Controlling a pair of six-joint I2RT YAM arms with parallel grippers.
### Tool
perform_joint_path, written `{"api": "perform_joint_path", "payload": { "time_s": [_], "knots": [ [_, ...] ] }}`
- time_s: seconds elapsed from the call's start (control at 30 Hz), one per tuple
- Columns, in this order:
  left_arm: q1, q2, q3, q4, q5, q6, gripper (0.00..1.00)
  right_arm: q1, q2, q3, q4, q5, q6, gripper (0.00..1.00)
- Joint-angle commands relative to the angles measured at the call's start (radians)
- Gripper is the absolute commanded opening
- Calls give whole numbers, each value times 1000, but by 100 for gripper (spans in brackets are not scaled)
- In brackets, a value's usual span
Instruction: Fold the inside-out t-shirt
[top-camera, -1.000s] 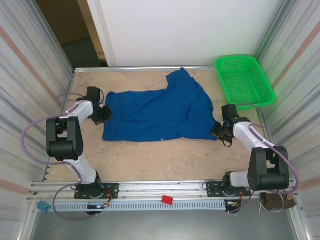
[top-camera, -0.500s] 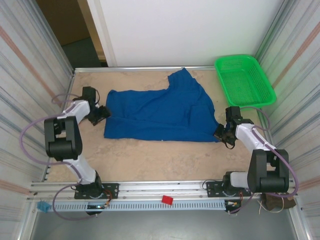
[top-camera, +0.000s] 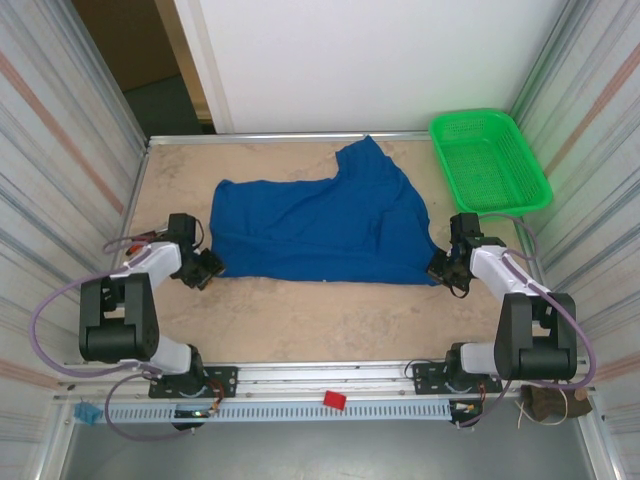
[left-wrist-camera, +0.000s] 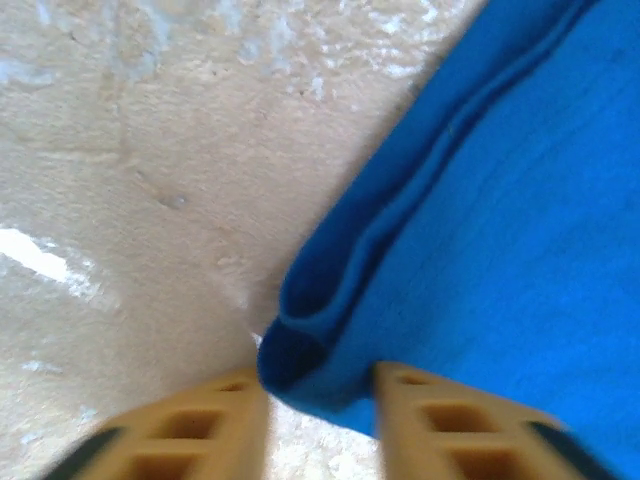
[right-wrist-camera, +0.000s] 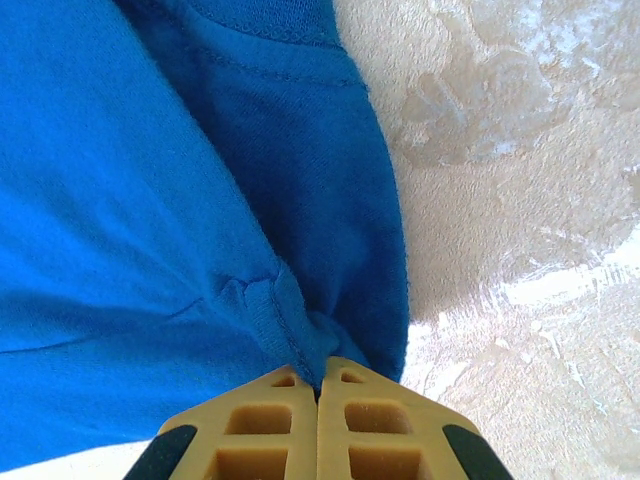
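Inside-out t-shirt (top-camera: 330, 225) lies spread flat at centre frame on the counter (top-camera: 300, 320), right fingers (right-wrist-camera: 372, 420) pressed together pinching its lower-right shoulder corner, left fingers (left-wrist-camera: 205, 425) spread astride the lower-left folded corner, probably to take both ends for a fold.

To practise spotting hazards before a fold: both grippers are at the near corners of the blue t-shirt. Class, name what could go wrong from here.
1. The left gripper straddles only the tip of a folded corner of the t-shirt; a firm grip isn't evident, so lifting may leave it behind.
2. The right gripper pinches just a thin bunch at the edge, which could slip under tension.
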Motion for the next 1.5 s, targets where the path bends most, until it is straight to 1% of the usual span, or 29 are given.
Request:
{"api": "perform_joint_path", "payload": {
  "time_s": [0.0,0.07,0.13,0.2,0.33,0.4,0.47,0.57,0.6,0.67,0.7,0.73,0.77,0.8,0.87,0.93,1.03,1.1,1.17,1.23,1.27,1.37,1.4,1.47],
  "knots": [
    [-10,16,-16,54,31,-29,0,-9,-31,6,-49,11,-22,0],
    [-10,-28,-31,33,23,-32,0,-10,-77,-1,-82,18,-14,0],
    [-10,-106,-66,8,9,-52,0,-9,-138,-10,-112,15,10,0],
    [-9,-211,-114,-26,-4,-91,0,-7,-198,-12,-148,7,50,0],
    [-10,-414,-198,-117,3,-186,0,24,-313,-10,-225,33,127,0],
    [-11,-547,-246,-187,-8,-249,0,63,-375,-6,-276,68,175,0],
    [-11,-676,-281,-259,-23,-300,0,141,-417,10,-318,131,230,0],
    [-10,-855,-291,-392,-58,-354,0,236,-461,35,-401,188,317,0],
    [-10,-901,-285,-438,-70,-372,0,262,-483,36,-426,204,345,0],
    [-14,-962,-274,-483,-71,-387,0,281,-533,27,-472,230,388,0],
    [-14,-975,-269,-497,-66,-397,11,283,-566,21,-496,243,406,12],
    [-14,-979,-260,-503,-69,-396,25,283,-594,19,-512,260,418,27],
    [-14,-975,-249,-497,-72,-384,37,282,-625,24,-522,277,423,36],
    [-14,-958,-233,-494,-92,-374,43,280,-649,38,-523,295,423,40],
    [-14,-900,-181,-467,-132,-318,49,269,-653,85,-492,309,387,43],
    [-14,-811,-103,-450,-173,-248,53,239,-587,160,-454,289,319,45],
    [-7,-645,16,-349,-181,-109,58,199,-415,287,-335,183,170,46],
    [1,-510,98,-260,-158,-23,59,189,-250,391,-264,103,75,51],
    [7,-339,196,-177,-122,61,59,188,-38,540,-234,38,-17,51],
    [10,-166,308,-156,-104,130,58,193,151,690,-218,-4,-81,51],
    [10,-76,370,-143,-76,175,56,194,250,781,-222,-22,-113,52],
    [9,156,547,-176,-55,264,54,195,516,1052,-255,-42,-168,53],
    [7,217,598,-200,-73,279,54,193,598,1137,-276,-42,-177,53],
    [7,339,699,-227,-73,314,54,193,769,1349,-315,-50,-202,55]
  ]
}}
